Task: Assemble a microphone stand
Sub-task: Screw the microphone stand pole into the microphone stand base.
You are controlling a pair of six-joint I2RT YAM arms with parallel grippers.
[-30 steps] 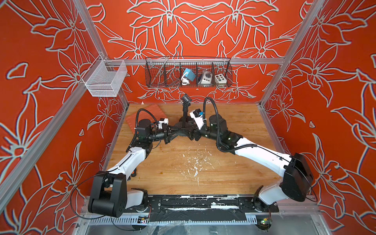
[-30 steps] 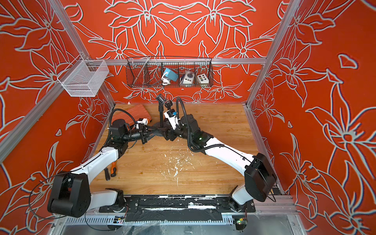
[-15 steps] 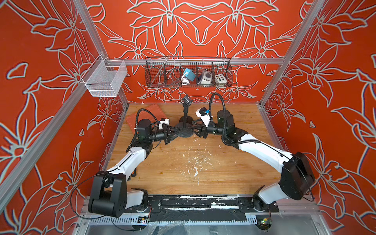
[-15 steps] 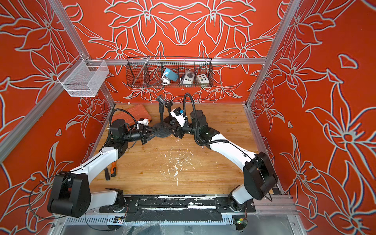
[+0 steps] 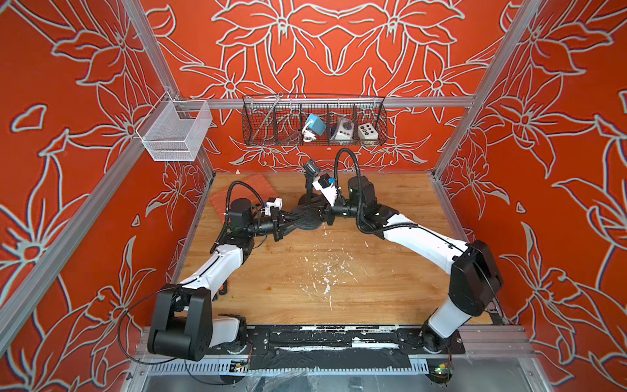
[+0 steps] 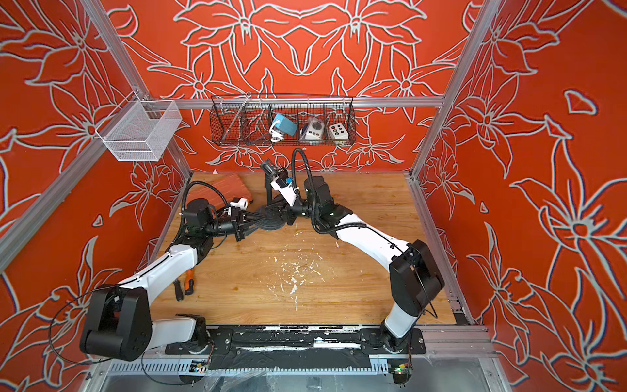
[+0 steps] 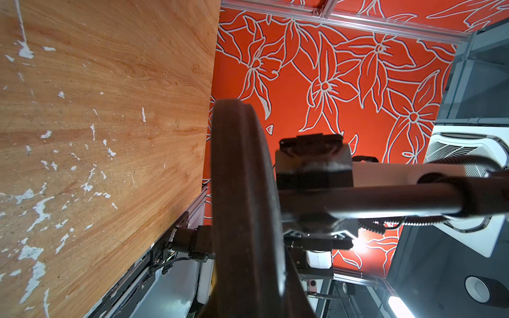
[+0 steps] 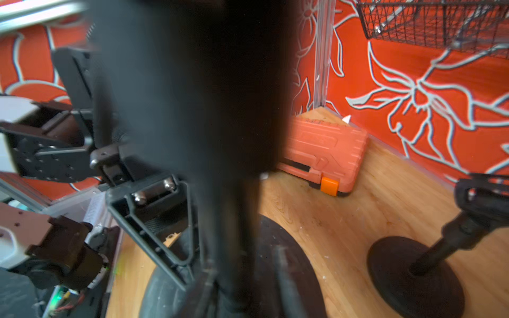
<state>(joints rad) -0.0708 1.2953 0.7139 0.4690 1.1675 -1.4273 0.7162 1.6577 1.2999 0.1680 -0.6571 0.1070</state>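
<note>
Red-orange walls printed with pale flowers close in a worn wooden surface (image 5: 390, 288) flecked with white. The work sits toward its far edge, about midway between the left and right edges. A ridged round black base disc (image 5: 307, 222) is held up there, well above the surface, and the left gripper (image 5: 294, 221) has its jaws clenched on the disc's left rim. What has just changed is on the other side. The right gripper (image 5: 317, 212), whose jaws stood spread a second ago, has reached in over the disc. It now grasps the thin black pole (image 7: 371, 201) that rises from the disc's middle, close to its foot, as the left wrist view shows. With base pinned and pole held, the stand looks ready for the pole to be turned home or checked for tightness. Room is tight behind. A second small black stand with a clip (image 8: 391, 261) stands just beside the disc toward the far edge. An orange plastic tool case (image 5: 241, 191) fills the far left corner, and a black wire basket (image 5: 258, 125) hangs on the back wall above. Toward the front edge the surface lies open, save an orange-handled screwdriver (image 6: 188, 286) near the left edge.
</note>
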